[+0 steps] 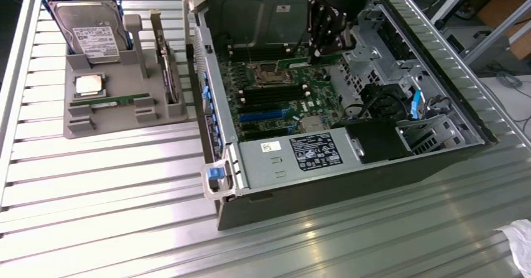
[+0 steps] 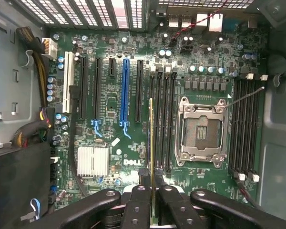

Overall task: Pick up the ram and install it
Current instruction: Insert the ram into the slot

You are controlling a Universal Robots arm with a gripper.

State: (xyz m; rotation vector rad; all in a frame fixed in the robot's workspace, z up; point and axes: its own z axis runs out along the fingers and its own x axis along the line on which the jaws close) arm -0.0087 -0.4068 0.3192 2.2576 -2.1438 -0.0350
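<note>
My gripper (image 2: 151,174) is shut on the ram (image 2: 151,133), a thin green stick seen edge-on between the black fingers (image 2: 138,200). It hangs over the motherboard (image 2: 109,109), in line with the outermost black memory slot (image 2: 160,119) beside the empty CPU socket (image 2: 200,131). It does not touch the slot. In the exterior view the gripper (image 1: 319,49) reaches down into the open computer case (image 1: 249,166) at its far end, with the ram (image 1: 292,62) showing as a green strip below it. The second ram (image 1: 108,102) lies on the grey holder (image 1: 108,125).
The holder also carries the silver hard drive (image 1: 91,29) and the square CPU chip (image 1: 89,85). Inside the case are a second bank of memory slots (image 2: 245,129), a heatsink (image 2: 93,161), cable bundles (image 2: 33,52) and the power supply (image 1: 299,157). The case walls stand close around.
</note>
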